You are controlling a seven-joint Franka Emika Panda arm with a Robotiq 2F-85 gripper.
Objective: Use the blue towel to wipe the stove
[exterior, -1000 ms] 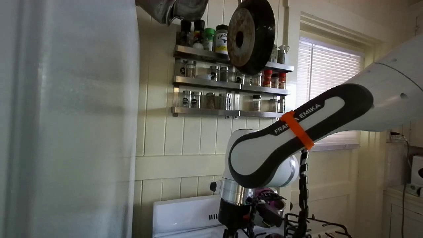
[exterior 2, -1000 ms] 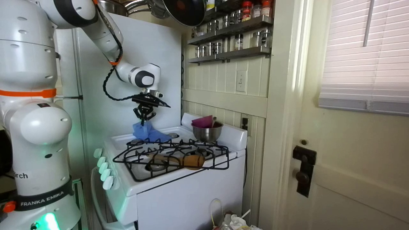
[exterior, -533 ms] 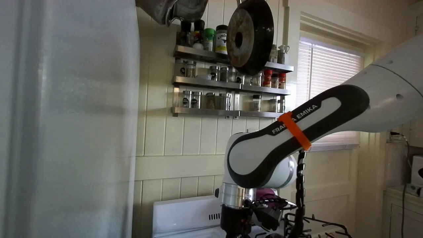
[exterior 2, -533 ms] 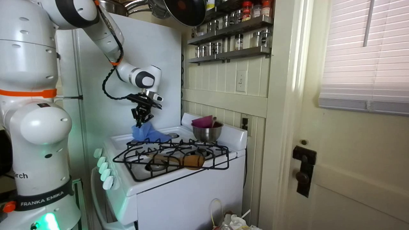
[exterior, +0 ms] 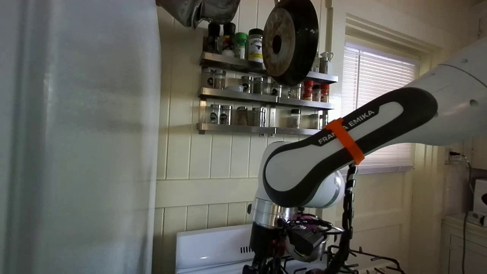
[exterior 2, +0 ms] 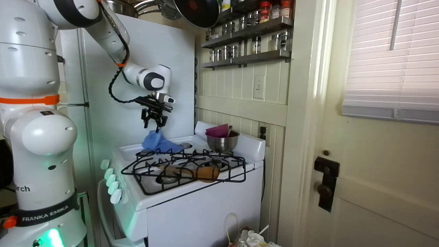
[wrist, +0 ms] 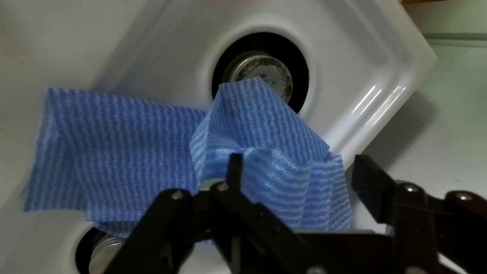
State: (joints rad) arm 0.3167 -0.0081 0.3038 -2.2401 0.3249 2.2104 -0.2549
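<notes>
The blue towel [exterior 2: 161,143] lies crumpled on the top of the white stove [exterior 2: 205,211], toward the fridge side. In the wrist view the striped towel [wrist: 140,152] partly covers a burner well, one fold raised. My gripper [exterior 2: 152,127] points down right over the cloth, its jaws spread apart. Seen from the wrist, the gripper [wrist: 298,164] has towel beneath the gap, and nothing is pinched between the fingers. I cannot tell whether a fingertip grazes the raised fold. In an exterior view the stove's back panel [exterior: 213,247] shows, but the arm and frame edge hide the towel.
Dark wire grates [exterior 2: 192,164] sit stacked on the stove with a wooden paddle [exterior 2: 205,173] among them. A metal bowl [exterior 2: 223,142] holding a purple-pink pot [exterior 2: 217,131] stands by the back panel. The fridge [exterior 2: 137,44] rises close behind the arm; a pan [exterior 2: 199,12] hangs above.
The jaws have gone from shut to spread apart. The gripper has turned about its wrist, dipped slightly, then risen a little. The towel stays on the stove, nearly unmoved.
</notes>
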